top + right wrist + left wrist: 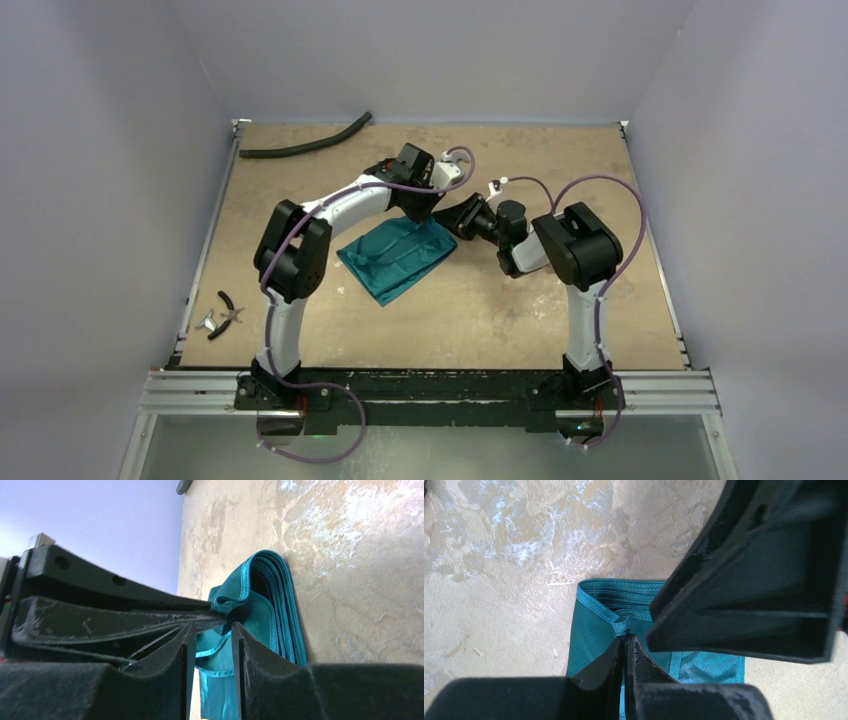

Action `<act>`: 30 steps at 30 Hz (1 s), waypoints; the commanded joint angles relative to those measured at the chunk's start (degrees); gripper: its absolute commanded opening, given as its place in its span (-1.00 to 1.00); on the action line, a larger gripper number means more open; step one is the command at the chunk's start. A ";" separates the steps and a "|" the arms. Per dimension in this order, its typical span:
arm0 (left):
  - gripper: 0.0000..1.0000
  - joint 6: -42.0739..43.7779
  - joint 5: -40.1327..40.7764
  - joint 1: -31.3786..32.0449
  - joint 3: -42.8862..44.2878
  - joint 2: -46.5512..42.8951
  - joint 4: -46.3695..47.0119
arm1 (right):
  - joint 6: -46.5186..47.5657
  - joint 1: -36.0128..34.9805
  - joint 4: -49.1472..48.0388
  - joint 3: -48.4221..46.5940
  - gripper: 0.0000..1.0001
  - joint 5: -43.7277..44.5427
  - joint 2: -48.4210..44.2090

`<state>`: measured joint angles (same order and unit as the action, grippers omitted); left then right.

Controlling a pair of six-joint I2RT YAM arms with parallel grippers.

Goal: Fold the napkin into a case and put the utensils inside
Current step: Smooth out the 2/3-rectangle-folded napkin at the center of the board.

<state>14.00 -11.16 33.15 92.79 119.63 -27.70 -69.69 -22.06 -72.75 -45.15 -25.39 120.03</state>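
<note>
L end effector [625, 643] angled inward, pinches napkin [395, 260]; R end effector [212, 631] opposite, ajar.

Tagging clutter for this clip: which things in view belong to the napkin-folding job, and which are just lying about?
Job: napkin, pinched by the left pincer; right pincer at its edge. No utensils in view.
Lying about: black hose, far edge; black-handled pliers, left edge.
</note>
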 commanded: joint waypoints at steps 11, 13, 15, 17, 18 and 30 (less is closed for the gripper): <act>-1.00 -1.18 -1.73 0.16 -0.42 -3.23 1.94 | -4.57 0.12 -6.20 -6.06 -0.28 -1.71 4.99; -1.00 -1.26 -2.13 0.16 -0.35 -2.97 1.96 | -5.07 -0.20 -6.85 -6.30 -0.28 -1.86 5.36; -1.00 -1.36 -2.35 0.11 -0.25 -2.82 1.88 | -5.32 -0.53 -7.03 -6.50 -0.30 -1.85 5.71; -1.00 -1.41 -2.53 0.14 -0.24 -2.98 1.85 | -5.72 -0.68 -7.09 -6.82 -0.32 -1.94 6.10; -1.00 -1.29 -2.73 0.11 -0.31 -3.07 1.79 | -5.84 -0.71 -6.92 -6.97 -0.33 -1.95 6.36; -0.84 -1.71 -4.46 -0.89 -0.67 -2.89 1.99 | -7.78 -1.67 -7.46 -7.77 -0.48 -2.21 7.69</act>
<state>13.82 -13.45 32.67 92.23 119.13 -27.59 -76.12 -22.72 -77.08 -51.99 -26.37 127.94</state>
